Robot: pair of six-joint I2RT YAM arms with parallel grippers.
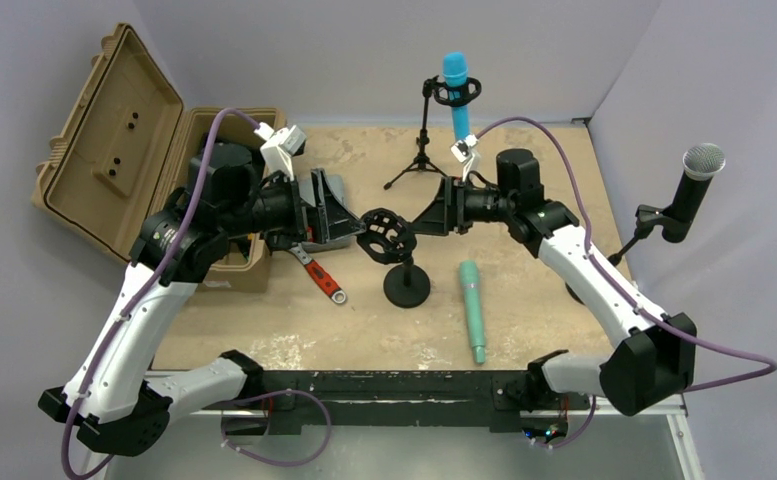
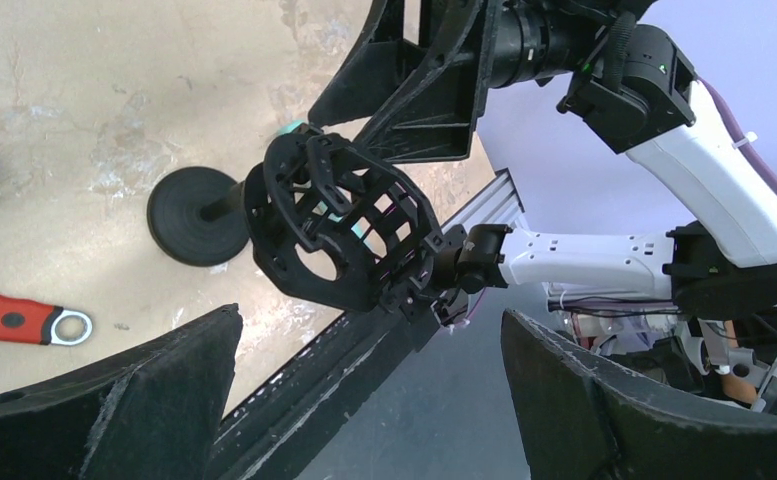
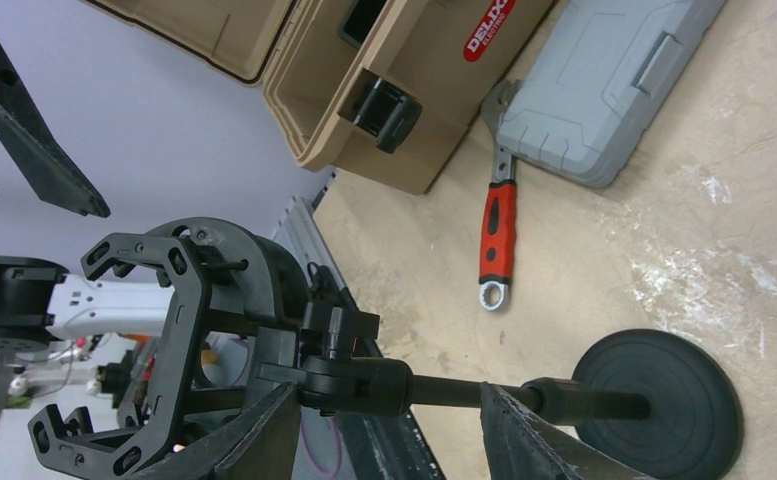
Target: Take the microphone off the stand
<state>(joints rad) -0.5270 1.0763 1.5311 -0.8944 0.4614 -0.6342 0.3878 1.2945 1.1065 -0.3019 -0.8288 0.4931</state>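
Observation:
A black desk stand with a round base (image 1: 407,288) stands mid-table, and its shock-mount cage (image 1: 384,235) is empty. A teal microphone (image 1: 472,310) lies flat on the table just right of the base. My left gripper (image 1: 342,218) is open and empty, just left of the cage; in the left wrist view (image 2: 371,318) the cage (image 2: 339,225) sits ahead of its spread fingers. My right gripper (image 1: 426,220) is partly open to the right of the cage. In the right wrist view (image 3: 386,392) its fingers straddle the stand's swivel joint (image 3: 359,385) without closing on it.
A blue microphone (image 1: 455,90) sits in a tripod stand at the back. A black microphone with a silver head (image 1: 694,190) stands at the right edge. An open tan case (image 1: 114,130), a grey toolbox (image 3: 604,90) and a red-handled wrench (image 1: 322,278) lie to the left.

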